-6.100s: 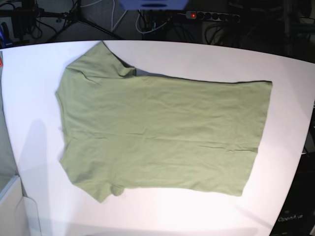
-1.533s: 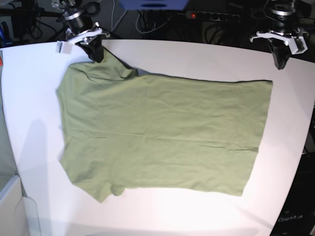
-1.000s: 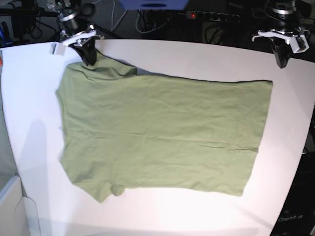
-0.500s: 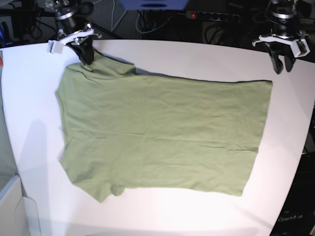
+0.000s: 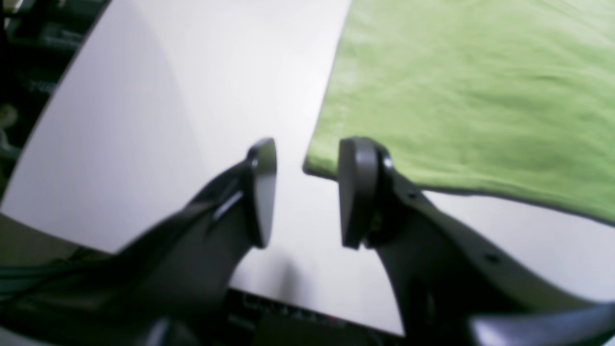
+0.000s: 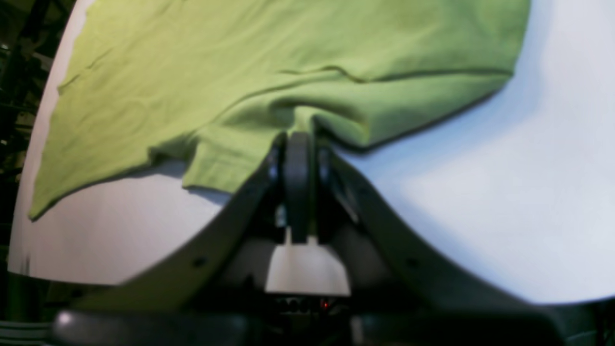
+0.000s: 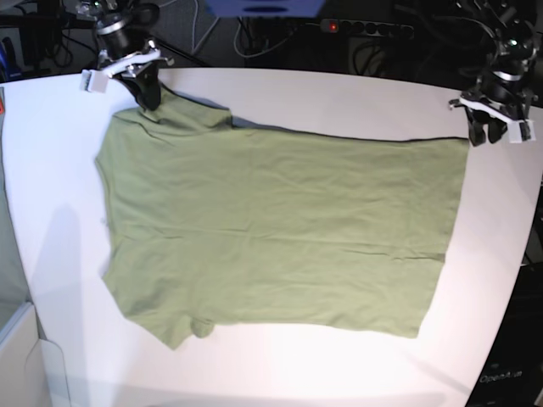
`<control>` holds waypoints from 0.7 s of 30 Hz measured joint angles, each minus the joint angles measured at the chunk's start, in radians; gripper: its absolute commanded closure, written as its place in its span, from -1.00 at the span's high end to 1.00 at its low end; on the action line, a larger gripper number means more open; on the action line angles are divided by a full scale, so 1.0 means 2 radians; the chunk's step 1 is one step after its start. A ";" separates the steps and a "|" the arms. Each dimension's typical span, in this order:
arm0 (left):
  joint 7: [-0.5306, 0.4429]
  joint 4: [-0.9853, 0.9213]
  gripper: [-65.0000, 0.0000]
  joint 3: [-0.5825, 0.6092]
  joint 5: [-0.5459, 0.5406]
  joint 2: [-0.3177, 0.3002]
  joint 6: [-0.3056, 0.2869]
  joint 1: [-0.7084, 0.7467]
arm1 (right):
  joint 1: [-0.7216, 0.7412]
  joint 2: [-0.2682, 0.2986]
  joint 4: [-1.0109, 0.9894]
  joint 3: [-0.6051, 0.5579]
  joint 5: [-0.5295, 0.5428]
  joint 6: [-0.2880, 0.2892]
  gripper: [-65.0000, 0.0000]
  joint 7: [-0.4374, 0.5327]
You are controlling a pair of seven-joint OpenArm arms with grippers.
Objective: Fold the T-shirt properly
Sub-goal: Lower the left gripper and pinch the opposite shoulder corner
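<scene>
The white table [image 7: 339, 93] carries the T-shirt [image 7: 271, 229] spread flat, neck toward the base view's left. We observe the right gripper [image 6: 298, 144] clamped on the far sleeve edge. The left gripper [image 5: 307, 192] has moved from above the table's far edge to the far hem corner, and its jaws have parted; they now straddle that corner without closing. We judge both far corners nearly secured, so the first fold can follow.

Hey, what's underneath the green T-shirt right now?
The T-shirt lies spread flat on the white table, which shows all around it. Whatever part of the table lies beneath the cloth is covered; no bulge suggests anything else under there.
</scene>
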 measured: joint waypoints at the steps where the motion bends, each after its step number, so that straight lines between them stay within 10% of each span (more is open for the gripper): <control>1: 0.012 -0.006 -0.09 -0.008 0.000 0.000 -0.006 -0.009 | 0.001 0.000 0.000 0.000 0.000 0.000 -0.98 0.000; 21: 0.022 -0.146 0.12 -0.049 -0.011 -0.019 -0.003 -0.083 | 0.002 0.010 0.000 0.000 0.000 0.000 -0.98 -0.002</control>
